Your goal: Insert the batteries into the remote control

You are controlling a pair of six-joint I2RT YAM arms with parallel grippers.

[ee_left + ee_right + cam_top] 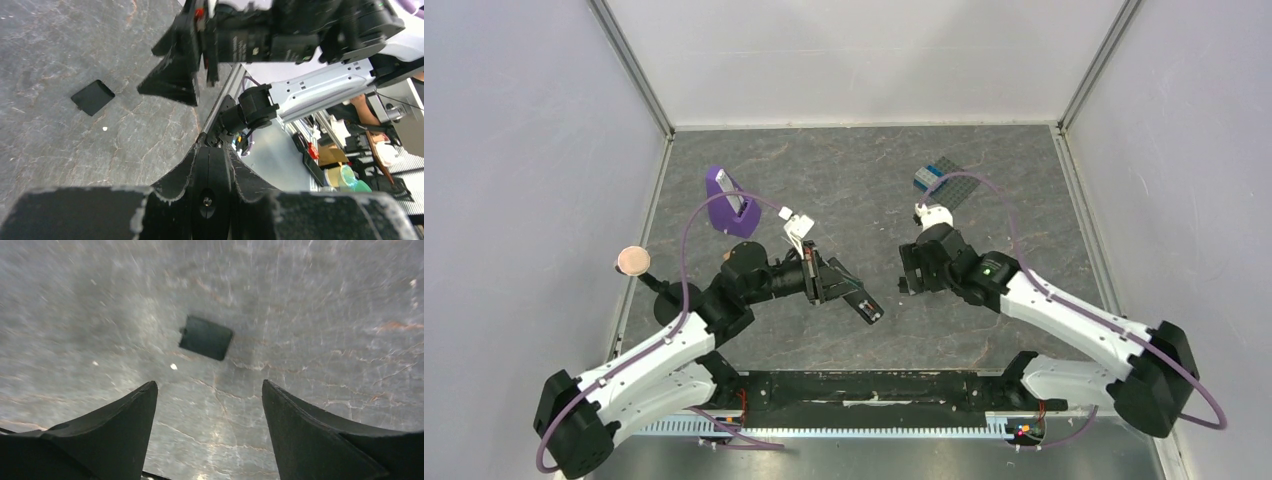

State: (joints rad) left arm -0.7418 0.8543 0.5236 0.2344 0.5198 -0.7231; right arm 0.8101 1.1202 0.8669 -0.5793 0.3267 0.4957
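- The remote control (856, 300) appears raised off the tabletop (844, 170). The left gripper (828, 282) clamps it at one end, and its free end points toward the right arm.
- The left fingers (180, 175) are clenched on the remote's broad faces. I judge this grip is chosen to leave the free end open for loading.
- The batteries cannot be picked out in any view. The pale glints at the remote's free end in the top view are too small to name.
- Just past that free end, the right gripper (208, 385) hangs pointing down, its fingers spread and holding nothing.
- A small flat black panel (206, 337) lies on the tabletop below the right gripper. It is probably the remote's battery cover, set aside.
- Both wrist views show the panel plainly, while the top view barely does. The left wrist view alone shows the remote edge-on between its fingers.
- Only the top view shows the things farther from the remote:
  - a purple stand (732, 203) behind its held end;
  - a studded baseplate (946, 180) beyond the right gripper;
  - a round tan disc (633, 260) out past the left arm.
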